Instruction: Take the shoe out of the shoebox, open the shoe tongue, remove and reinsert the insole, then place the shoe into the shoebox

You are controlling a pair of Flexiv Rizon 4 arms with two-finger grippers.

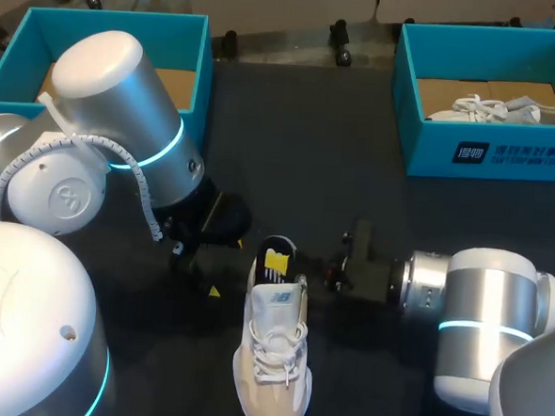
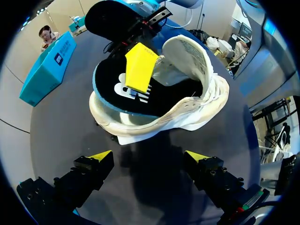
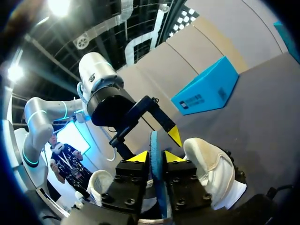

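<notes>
So the setup: dark table (image 1: 358,128) with a teal box at each far corner. The left box (image 1: 110,14) looks empty from what I can see, and the right box (image 1: 488,150) has a spare shoe (image 1: 500,110) lying in it. The white shoe (image 1: 273,359) we care about sits on the table near the front middle, well apart from both boxes, tongue flopped open. The black insole (image 1: 276,260) with the blue edge is partly out at the heel end, and its front part seems to be down in the opening. The right gripper (image 3: 155,157) is clamped on the insole's thin edge, a yellow tip on each face. The left gripper (image 2: 149,155) hangs just left of the heel with its fingers wide apart, touching nothing. What worries me is that nothing is pinning the shoe down. Any pull or push on the insole could just drag or tip the whole shoe, since it's light and the table looks slick. The grip is also a narrow pinch on a floppy piece of foam, so it could twist or slip out. And on the way back in, the front could buckle against the tongue and not slide flat.
</notes>
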